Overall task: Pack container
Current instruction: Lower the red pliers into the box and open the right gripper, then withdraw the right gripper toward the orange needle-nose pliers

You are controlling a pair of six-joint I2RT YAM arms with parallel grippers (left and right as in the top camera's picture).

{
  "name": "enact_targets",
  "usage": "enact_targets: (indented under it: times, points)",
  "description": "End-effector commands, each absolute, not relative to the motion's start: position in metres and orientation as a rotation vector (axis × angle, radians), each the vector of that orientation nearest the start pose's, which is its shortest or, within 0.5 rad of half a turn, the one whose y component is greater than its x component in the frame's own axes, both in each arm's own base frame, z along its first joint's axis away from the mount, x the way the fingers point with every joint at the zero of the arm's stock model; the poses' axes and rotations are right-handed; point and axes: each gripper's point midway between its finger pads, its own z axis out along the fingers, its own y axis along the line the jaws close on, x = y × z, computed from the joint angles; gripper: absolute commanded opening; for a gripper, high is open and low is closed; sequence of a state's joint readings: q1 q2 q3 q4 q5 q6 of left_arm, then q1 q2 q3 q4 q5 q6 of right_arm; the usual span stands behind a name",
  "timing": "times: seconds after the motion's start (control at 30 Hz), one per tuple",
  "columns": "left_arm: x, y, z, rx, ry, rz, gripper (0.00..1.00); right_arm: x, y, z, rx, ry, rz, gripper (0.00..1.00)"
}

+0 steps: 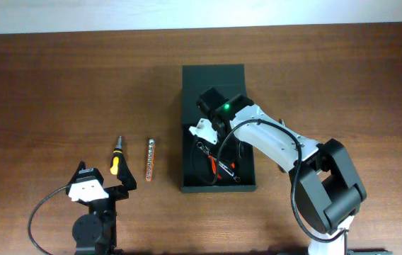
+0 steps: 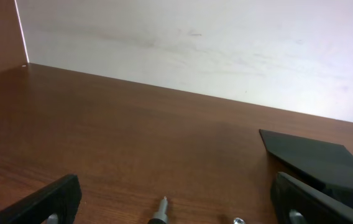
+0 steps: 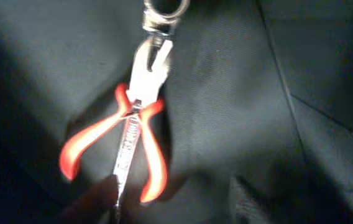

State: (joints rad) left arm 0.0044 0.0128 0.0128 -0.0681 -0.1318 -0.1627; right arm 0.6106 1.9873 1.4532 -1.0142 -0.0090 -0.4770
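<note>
The container (image 1: 240,180) is a dark box at the table's middle, its flap lid (image 1: 213,85) lying open at the far side. Inside lie red-handled pliers (image 3: 142,118) and a steel wrench (image 3: 127,152) across them; both also show from overhead (image 1: 222,166). My right gripper (image 1: 205,136) hangs inside the box above these tools, and its fingers (image 3: 170,208) are dim, apart and empty. My left gripper (image 2: 176,202) is open near the front left. A yellow-and-black screwdriver (image 1: 117,160) lies below its fingers, the tip (image 2: 160,213) pointing away.
A strip of silver bits (image 1: 150,161) lies between the screwdriver and the container; one bit end (image 2: 238,220) shows in the left wrist view. The container's corner (image 2: 316,158) sits to the left gripper's right. A pale wall (image 2: 195,43) runs behind the table's far edge.
</note>
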Motion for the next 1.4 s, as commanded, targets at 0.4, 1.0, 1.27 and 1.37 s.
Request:
enact_targets:
  times: [0.4, 1.0, 1.27, 1.37]
  points:
    - [0.245, 0.024, 0.160, -0.242, 1.617, -0.016, 0.99, 0.389, 0.181, 0.225, -1.006, 2.647, -0.120, 0.99]
    - [0.245, 0.024, 0.160, -0.242, 1.617, -0.016, 0.99, 0.344, 0.029, 0.310, -0.175, 2.773, -0.123, 0.99]
    - [0.245, 0.024, 0.160, -0.242, 1.617, -0.016, 0.99, 0.291, -0.021, 0.260, 0.002, 2.982, -0.175, 0.99]
    - [0.245, 0.024, 0.160, -0.242, 1.617, -0.016, 0.99, 0.300, -0.031, 0.239, 0.056, 2.994, -0.173, 0.99]
